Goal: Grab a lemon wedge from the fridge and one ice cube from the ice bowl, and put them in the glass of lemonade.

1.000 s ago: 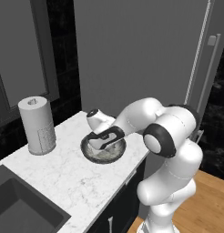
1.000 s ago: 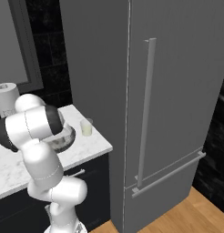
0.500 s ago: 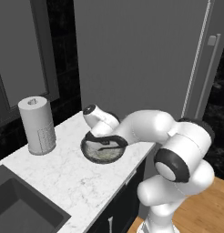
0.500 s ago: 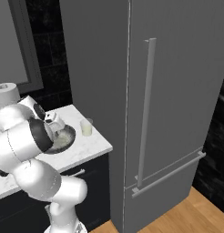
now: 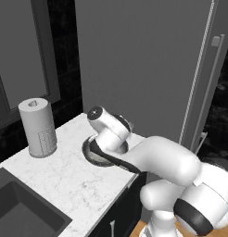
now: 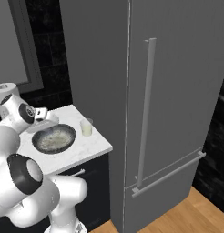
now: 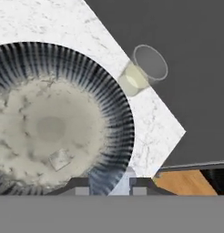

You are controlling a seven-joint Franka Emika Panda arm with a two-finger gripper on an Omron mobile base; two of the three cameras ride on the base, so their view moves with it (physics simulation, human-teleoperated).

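Observation:
My gripper (image 7: pixel 110 187) hangs over the near rim of the ice bowl (image 7: pixel 114 113), shut on a pale ice cube (image 7: pixel 124 179) that shows between its tips. Another ice cube (image 7: pixel 59 159) lies inside the bowl. In the right base view the gripper (image 6: pixel 49 117) hovers just above the bowl's (image 6: pixel 53 139) far left edge. The glass of lemonade (image 7: pixel 142 73) stands upright beside the bowl, near the counter's corner (image 6: pixel 86 127). The fridge (image 6: pixel 177 91) is closed, so the lemon wedge is hidden.
A white paper-towel roll (image 5: pixel 38 127) stands at the back left of the marble counter (image 5: pixel 65 180). A dark sink (image 5: pixel 18 208) lies at the front left. The counter ends right beside the glass, next to the fridge's side wall (image 5: pixel 134 60).
The arm's elbow has swung down and forward, and the hand has lifted from inside the bowl to above its rim with the ice cube.

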